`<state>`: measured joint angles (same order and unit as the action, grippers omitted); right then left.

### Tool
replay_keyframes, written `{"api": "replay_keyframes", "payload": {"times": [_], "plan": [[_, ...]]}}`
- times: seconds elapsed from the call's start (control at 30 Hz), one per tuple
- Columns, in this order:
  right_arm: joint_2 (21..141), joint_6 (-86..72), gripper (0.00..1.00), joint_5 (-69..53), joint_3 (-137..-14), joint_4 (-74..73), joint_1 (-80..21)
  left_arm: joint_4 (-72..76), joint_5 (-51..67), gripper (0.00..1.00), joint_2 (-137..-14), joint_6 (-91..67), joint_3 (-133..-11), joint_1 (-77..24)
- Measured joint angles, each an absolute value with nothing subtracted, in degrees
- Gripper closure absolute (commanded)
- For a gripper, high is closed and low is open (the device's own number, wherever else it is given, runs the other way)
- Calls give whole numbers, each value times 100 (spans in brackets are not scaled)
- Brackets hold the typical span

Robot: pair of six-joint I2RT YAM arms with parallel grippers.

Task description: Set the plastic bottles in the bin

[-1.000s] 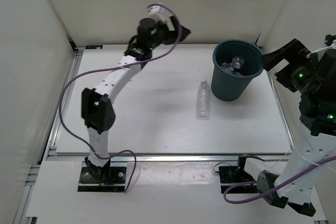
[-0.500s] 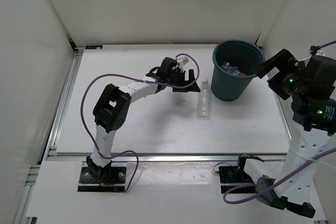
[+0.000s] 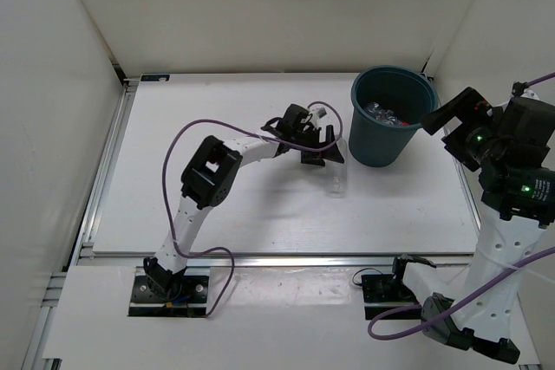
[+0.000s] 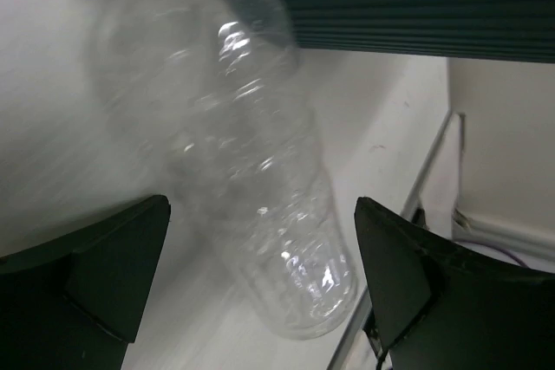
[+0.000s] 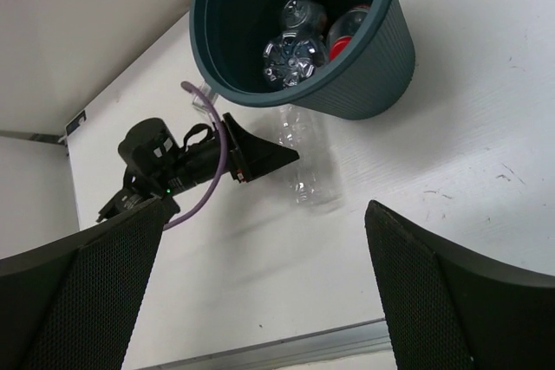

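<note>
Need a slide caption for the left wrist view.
Open left gripper framing a clear plastic bottle that lies on the table beside the teal bin.

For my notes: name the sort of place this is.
Probably a robot test cell: white table walled by plain panels, left arm and right arm bolted at its edge, bin and bottle as props.

Bin (image 3: 380,146): dark teal, fine vertical ribbing on outer wall.
Bottle (image 4: 260,214) on table (image 3: 217,205): clear, ringed ridges.
Table: white.
Bottles (image 5: 290,49) in bin: clear; one carries a red label (image 5: 349,23).
Left gripper (image 3: 324,154): black.
Right gripper (image 5: 267,214): black; pads (image 5: 87,301) show a fine dot grid.
Left arm (image 3: 251,148): white links, black joints.
Cables (image 3: 186,140): purple.
Right arm (image 3: 492,249): white, with green lights (image 3: 523,190).
</note>
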<state>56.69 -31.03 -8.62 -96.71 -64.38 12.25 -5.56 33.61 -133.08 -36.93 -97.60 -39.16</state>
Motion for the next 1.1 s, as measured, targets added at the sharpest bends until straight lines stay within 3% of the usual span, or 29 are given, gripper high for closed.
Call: {"api": "replay_keyframes", "payload": {"times": [0.13,0.2,0.23,0.3,0.53,0.73,0.83,1.0,1.1], "plan": [[5649,-3068,0,-764,-9627,-6464,1227,-502,3754,3,-13917,-3981,-10525,-4027],[5623,-3050,0,-720,-9590,-6466,1227,-495,3907,21,-14062,-4095,-10696,-4040],[5596,-3030,0,-690,-9574,-6479,1225,-510,3990,45,-14127,-4152,-10746,-4047],[5561,-2993,0,-617,-9555,-6499,1227,-534,4200,60,-14212,-4333,-10761,-4045],[5454,-2956,0,-484,-9308,-6512,1225,-456,4390,66,-13758,-4569,-9977,-3765],[5452,-2991,0,-464,-9105,-6477,1227,-906,3385,66,-12879,-4604,-9749,-3107],[5461,-3028,0,-464,-9061,-6447,1227,-1083,2978,66,-12886,-4606,-10836,-2825],[5463,-3140,0,-403,-9019,-6447,1227,-709,2858,62,-13887,-4982,-14532,-2814],[5476,-3218,0,-325,-9019,-6447,1227,-115,2694,61,-13751,-5133,-14639,-2998]]}}
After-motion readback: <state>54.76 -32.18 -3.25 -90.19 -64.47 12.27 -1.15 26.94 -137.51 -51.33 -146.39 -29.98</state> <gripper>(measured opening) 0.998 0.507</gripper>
